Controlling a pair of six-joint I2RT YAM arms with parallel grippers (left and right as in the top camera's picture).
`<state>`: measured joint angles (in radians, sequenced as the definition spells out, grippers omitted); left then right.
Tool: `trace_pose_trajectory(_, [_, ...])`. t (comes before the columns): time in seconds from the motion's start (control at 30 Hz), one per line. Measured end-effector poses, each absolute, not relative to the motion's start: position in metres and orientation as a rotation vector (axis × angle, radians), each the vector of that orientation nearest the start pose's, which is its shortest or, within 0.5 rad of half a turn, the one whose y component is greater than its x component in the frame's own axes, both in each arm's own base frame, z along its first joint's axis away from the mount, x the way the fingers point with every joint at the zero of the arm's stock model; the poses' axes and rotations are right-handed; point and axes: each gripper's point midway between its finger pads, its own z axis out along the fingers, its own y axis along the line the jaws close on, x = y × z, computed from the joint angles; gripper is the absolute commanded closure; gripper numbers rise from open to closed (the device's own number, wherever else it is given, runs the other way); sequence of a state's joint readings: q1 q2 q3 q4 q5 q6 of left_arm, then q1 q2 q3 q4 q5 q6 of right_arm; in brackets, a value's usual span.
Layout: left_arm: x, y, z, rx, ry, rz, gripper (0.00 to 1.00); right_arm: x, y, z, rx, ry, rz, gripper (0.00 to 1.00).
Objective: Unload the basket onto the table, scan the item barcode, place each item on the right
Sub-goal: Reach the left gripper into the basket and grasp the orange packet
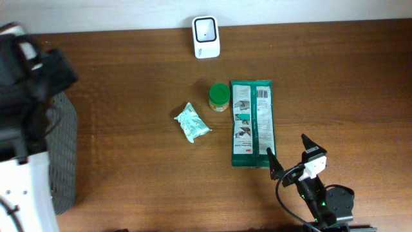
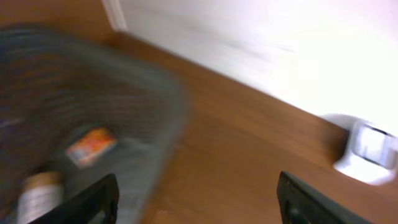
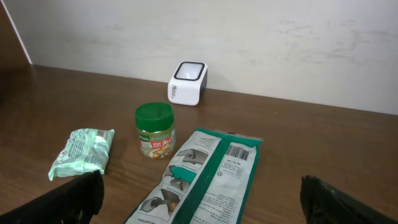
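1. White, with a dark window on top, the scanner (image 1: 206,37) stands at the far edge of the brown wooden desk (image 1: 129,96), close against the wall. Take it as your landmark.
2. Closest to the scanner, on your side of it and a little to its right, a small jar (image 1: 219,96) stands upright with a green lid.
3. The long green packet (image 1: 252,122) lies flat, right of the scanner and nearer to you. Its barcode (image 1: 262,95) faces up at the end turned towards the scanner. The packet's edge runs just beside the jar, and you cannot tell whether the two touch.
4. A small pale green packet (image 1: 192,122) lies slightly left of the scanner and about as far from it as the middle of the long packet, apart from the other things.
5. Your right pincer (image 1: 288,153) is the farthest thing from the scanner on the right side, past the long packet's near end. Its fingers are spread wide apart with nothing gripped. In the overhead view one fingertip shows over the packet's near corner, but it is well above the packet and does not touch it.
6. Your left pincer (image 2: 198,180) is well to the left of the scanner, above a dark mesh basket (image 1: 64,148). Its wrist view is blurred, but the two fingers show far apart and nothing is between them.
7. Inside that basket lies an orange-printed packet (image 2: 91,144), with a pale thing beside it too blurred to name.
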<state>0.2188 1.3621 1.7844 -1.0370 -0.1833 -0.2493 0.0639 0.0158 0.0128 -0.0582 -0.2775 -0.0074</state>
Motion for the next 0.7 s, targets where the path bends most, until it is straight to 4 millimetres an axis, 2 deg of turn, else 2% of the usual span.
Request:
trace_pose_trajectory(0.1, [0.325,0.164,0.374,-0.798,2.078,0.277,0.21,0.237,0.062,0.162,-0.271,1.614,0.269,0.02])
trace_pose_trajectory(0.2, [0.308,0.209,0.354,-0.966,2.046,0.339,0.18,0.237,0.062,0.162,-0.271,1.614,0.270,0.02])
trace_pose_trajectory(0.23, [0.303,0.227,0.345,-1.023,2.021,0.358,0.14,0.237,0.062,0.162,-0.271,1.614,0.269,0.02])
trace_pose_trajectory(0.4, [0.295,0.278,0.307,-1.097,1.973,0.446,0.13,0.237,0.062,0.162,-0.271,1.614,0.270,0.01])
trace_pose_trajectory(0.6, [0.315,0.304,0.240,-0.892,2.192,0.567,0.16,0.237,0.062,0.162,-0.271,1.614,0.269,0.02])
trace_pose_trajectory(0.63, [0.321,0.308,0.223,-0.837,2.255,0.576,0.20,0.237,0.062,0.162,-0.271,1.614,0.269,0.01])
trace_pose_trajectory(0.7, [0.331,0.310,0.187,-0.717,2.390,0.565,0.21,0.237,0.062,0.162,-0.271,1.614,0.270,0.02])
